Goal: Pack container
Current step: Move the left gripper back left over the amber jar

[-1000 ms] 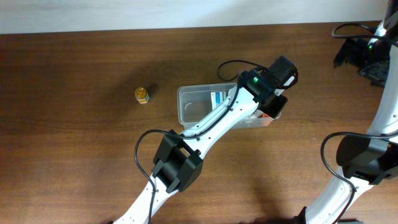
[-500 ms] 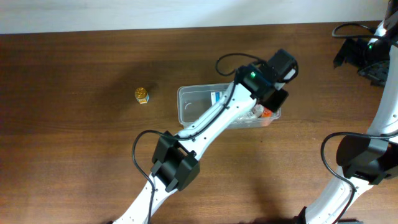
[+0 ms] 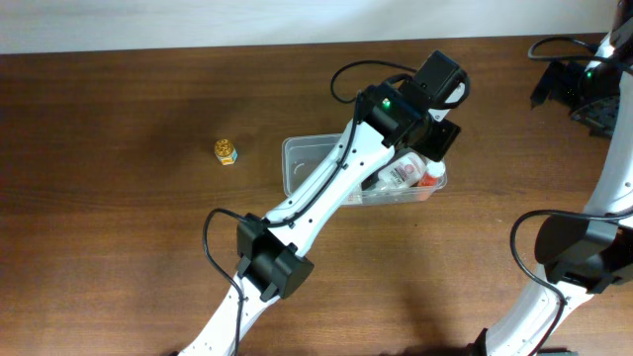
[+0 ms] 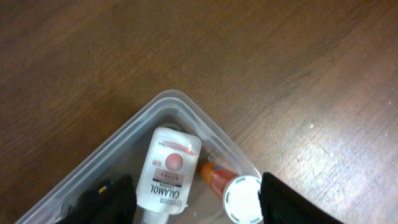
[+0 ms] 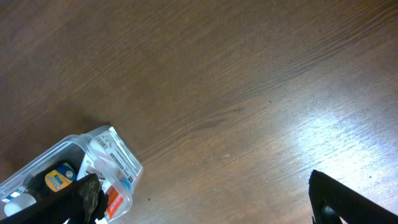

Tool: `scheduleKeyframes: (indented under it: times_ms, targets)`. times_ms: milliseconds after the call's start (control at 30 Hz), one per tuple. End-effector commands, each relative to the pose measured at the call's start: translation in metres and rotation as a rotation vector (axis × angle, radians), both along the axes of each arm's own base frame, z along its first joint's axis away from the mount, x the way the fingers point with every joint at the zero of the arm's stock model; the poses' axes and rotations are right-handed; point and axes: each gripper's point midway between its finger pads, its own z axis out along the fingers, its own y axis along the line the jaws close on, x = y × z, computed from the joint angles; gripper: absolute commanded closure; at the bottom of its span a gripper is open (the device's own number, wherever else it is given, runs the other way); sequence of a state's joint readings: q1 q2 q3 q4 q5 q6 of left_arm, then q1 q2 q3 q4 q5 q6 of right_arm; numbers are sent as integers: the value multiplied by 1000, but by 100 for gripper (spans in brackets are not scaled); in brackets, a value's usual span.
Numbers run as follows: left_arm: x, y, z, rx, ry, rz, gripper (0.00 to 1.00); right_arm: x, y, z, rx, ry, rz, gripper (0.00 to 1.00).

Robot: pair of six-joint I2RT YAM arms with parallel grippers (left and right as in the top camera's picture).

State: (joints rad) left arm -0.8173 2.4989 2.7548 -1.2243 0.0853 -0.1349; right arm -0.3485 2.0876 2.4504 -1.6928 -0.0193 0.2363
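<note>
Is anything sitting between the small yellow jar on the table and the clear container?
Nothing visible does. In the overhead view only bare table lies between the yellow jar and the container's left wall. The left arm crosses over the container's middle, away from that gap.
</note>
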Motion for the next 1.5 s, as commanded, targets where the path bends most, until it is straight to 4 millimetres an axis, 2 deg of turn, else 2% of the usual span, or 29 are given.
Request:
scheduleKeyframes:
  times_ms: [0,67,133,200,267,400,500,700,767,867,1033,1267,1333,1467]
  targets:
    - [4,4,18,-20,-31,3,28,-5,-1,8,-5,-14,-14,2]
    - [7,13,30,-30,-41,18,24,-5,-1,8,-5,-14,-14,2]
    - [12,27,43,-34,-45,42,15,-5,-1,8,-5,-14,-14,2]
    - [17,48,54,-31,-43,74,1,-5,-1,8,-5,-14,-14,2]
    - [24,75,66,-25,-38,118,1,-5,-1,8,-5,-14,-14,2]
    - [38,144,85,-3,-13,240,1,-5,-1,8,-5,-14,-14,2]
    - [49,197,90,20,17,339,1,-5,-1,8,-5,-14,-14,2]
    - [84,283,90,12,37,533,1,-5,-1,8,-5,-14,-14,2]
    - [91,306,82,24,62,582,1,-5,-1,8,-5,-14,-14,2]
    - [95,327,60,34,147,617,1,-5,-1,8,-5,-14,-14,2]
    - [85,351,1,125,347,659,1,-5,-1,8,-5,-14,-14,1]
    - [69,373,-68,236,530,693,1,-5,-1,8,-5,-14,-14,2]
    - [73,378,-86,238,540,702,1,-5,-1,8,-5,-14,-14,2]
    - [79,383,-106,233,539,714,0,-5,-1,8,-5,-14,-14,2]
